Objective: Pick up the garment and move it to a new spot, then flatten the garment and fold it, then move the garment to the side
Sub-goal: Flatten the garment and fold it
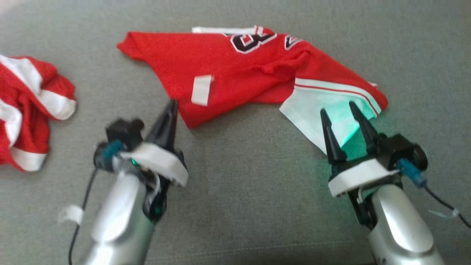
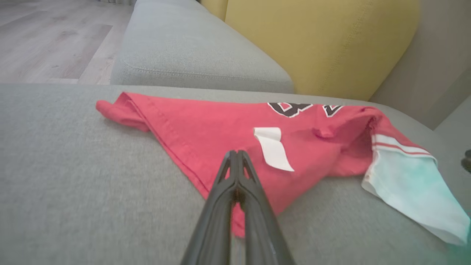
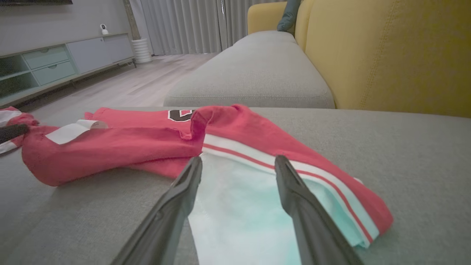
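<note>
Nearest the head camera, the left gripper is pointing up at the garment. Its jaws are pressed together just left of and below the white label, at the red hem. The right gripper is hovering well to the right of the label with its jaws spread wide over the garment's white panel. The garment is lying on the grey cushion, its long axis running from a red corner up and left of the label to that panel. A second red-and-white cloth is lying far left of the label.

In the left wrist view, the left gripper is showing closed tips over the garment, just left of the label. Whether they are pinching cloth I cannot tell.

In the right wrist view, the right gripper is straddling the white panel of the garment, far right of the label. Each arm is probably best placed for its own end.
</note>
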